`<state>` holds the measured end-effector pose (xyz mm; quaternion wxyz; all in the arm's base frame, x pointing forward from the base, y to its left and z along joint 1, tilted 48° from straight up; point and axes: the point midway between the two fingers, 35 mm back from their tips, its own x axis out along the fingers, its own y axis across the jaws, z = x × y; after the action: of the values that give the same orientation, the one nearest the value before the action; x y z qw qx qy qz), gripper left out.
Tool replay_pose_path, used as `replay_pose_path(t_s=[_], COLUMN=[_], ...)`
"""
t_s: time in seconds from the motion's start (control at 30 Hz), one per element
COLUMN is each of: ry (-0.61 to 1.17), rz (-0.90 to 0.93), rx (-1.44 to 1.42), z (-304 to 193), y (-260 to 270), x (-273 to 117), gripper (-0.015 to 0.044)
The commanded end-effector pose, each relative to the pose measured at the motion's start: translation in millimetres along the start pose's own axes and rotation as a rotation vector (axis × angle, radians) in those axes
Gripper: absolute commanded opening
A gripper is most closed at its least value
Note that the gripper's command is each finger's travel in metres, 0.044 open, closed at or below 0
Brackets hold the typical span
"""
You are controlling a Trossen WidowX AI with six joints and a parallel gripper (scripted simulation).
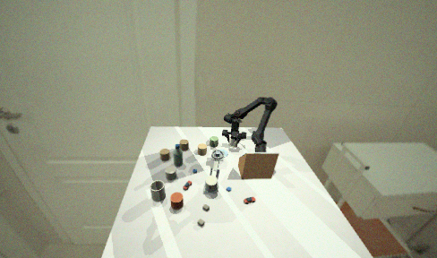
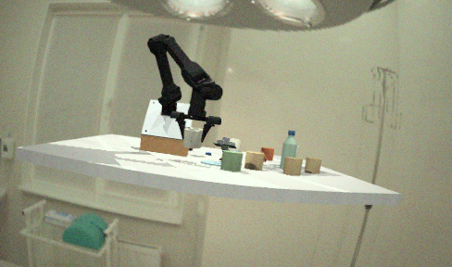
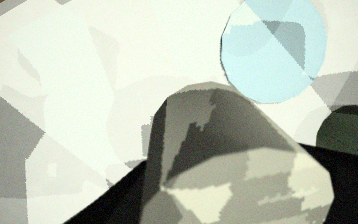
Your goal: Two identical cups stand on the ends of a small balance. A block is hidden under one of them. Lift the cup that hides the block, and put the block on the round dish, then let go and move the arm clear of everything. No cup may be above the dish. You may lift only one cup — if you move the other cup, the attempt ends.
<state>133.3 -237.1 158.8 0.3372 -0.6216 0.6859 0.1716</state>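
My gripper (image 1: 234, 141) (image 2: 193, 137) (image 3: 211, 157) is shut on a grey-white cup (image 1: 234, 143) (image 2: 193, 139) (image 3: 250, 175) and holds it above the table, beside the dish. The light blue round dish (image 1: 226, 153) (image 2: 211, 162) (image 3: 280, 85) lies flat and shows no block on it. The balance's uncovered end (image 1: 212, 156) (image 2: 218, 144) stands by the dish, with a small grey-blue block (image 1: 218, 154) (image 2: 226, 139) on it. The other cup (image 1: 211, 184), pale, stands at the balance's far end.
A brown wedge-shaped box (image 1: 259, 166) (image 2: 164, 145) stands near the arm's base. A green cup (image 1: 214, 141) (image 2: 232, 161) (image 3: 347, 131) and a tan cup (image 1: 202, 150) (image 2: 254, 160) stand near the dish. A bottle (image 1: 178, 157) (image 2: 289, 150) stands farther off, among several cups.
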Motion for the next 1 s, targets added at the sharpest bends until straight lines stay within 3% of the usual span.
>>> replay_pose_path(t_s=[0.0,0.4,0.97], ry=[0.022,0.024,0.024], rz=[-0.013,-0.012,-0.012], rx=[-0.012,-0.014,-0.014], z=[-8.2,-9.0,-9.4], y=[7.4,7.0,6.8], x=[0.1,38.7,59.6], gripper=[0.0,0.0,0.0])
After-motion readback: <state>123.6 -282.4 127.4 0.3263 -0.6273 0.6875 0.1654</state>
